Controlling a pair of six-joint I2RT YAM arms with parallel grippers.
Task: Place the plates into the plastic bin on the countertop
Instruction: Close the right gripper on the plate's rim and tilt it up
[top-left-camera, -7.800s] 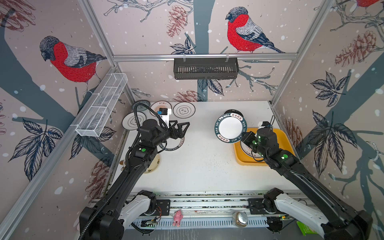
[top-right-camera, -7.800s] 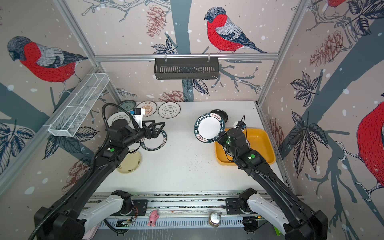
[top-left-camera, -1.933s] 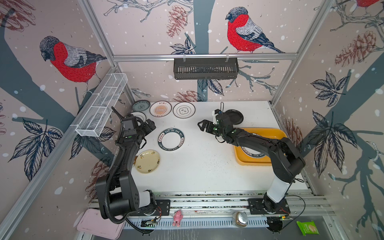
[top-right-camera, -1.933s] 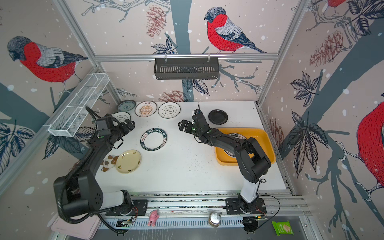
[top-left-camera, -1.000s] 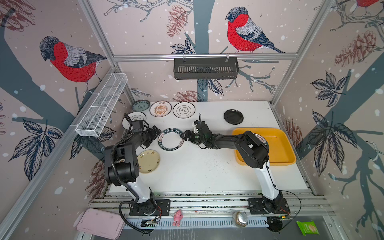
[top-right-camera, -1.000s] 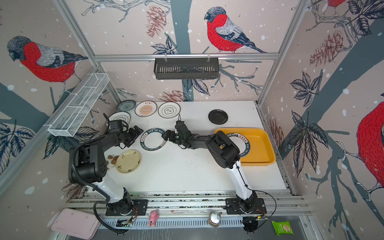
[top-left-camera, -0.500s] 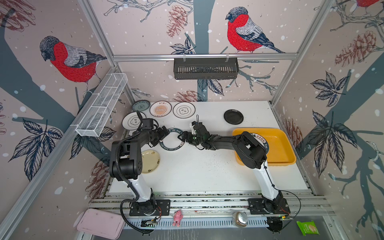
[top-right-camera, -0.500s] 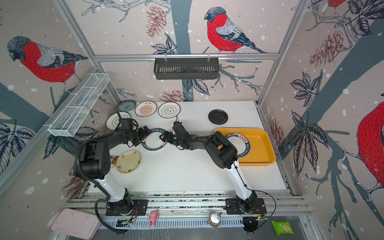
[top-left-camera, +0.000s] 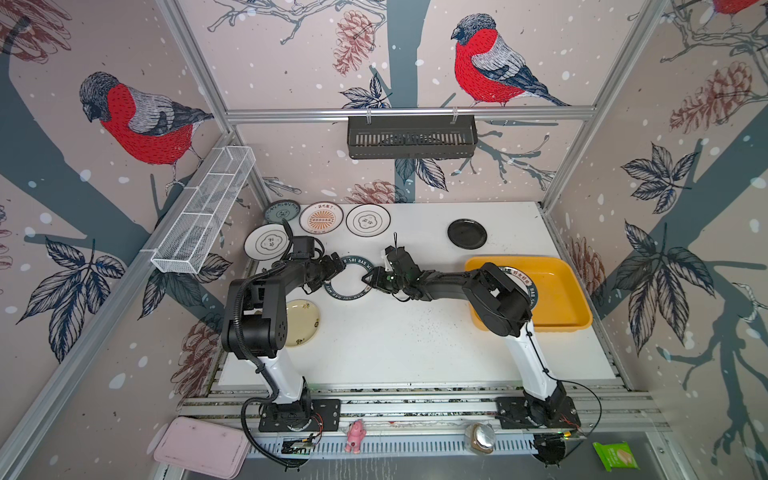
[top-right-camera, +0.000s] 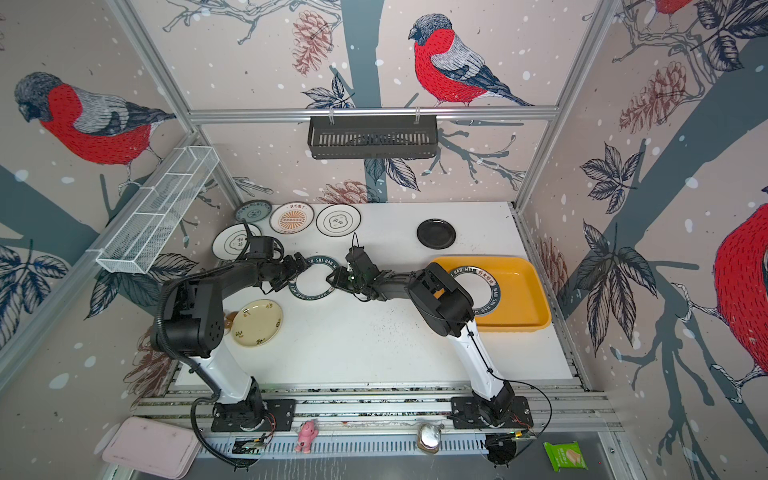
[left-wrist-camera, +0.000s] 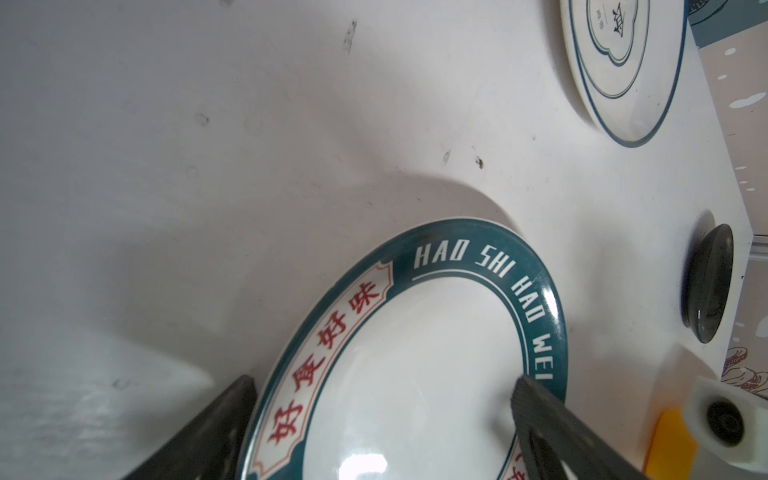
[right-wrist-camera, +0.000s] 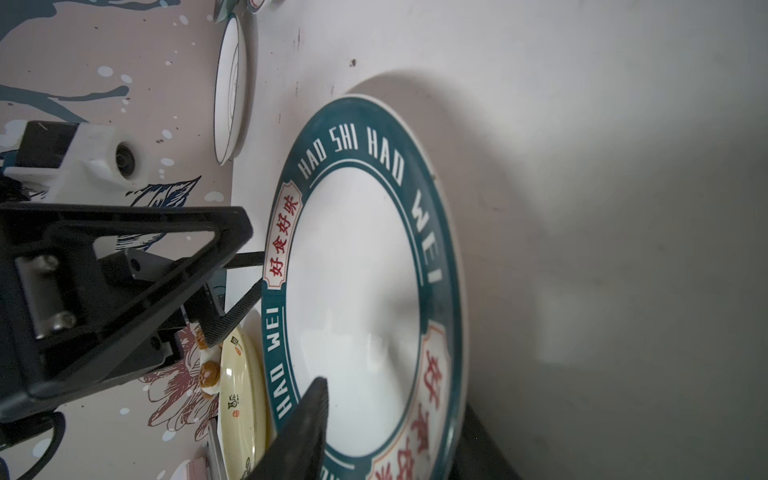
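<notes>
Two sets of jaws flank the lettered plate (top-left-camera: 348, 277) on the desk (top-left-camera: 395, 345), apart from the plastic bin (top-left-camera: 559, 293): left jaws spread, right jaws part open, whether closing we cannot tell, so we must seat its rim deep.

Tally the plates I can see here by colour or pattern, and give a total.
Dark lettered-rim plates: 2
White flower-outline plates: 2
Orange sunburst plate: 1
Grey-teal plate: 1
Black plate: 1
Cream plate: 1
Total: 8 plates in view
</notes>
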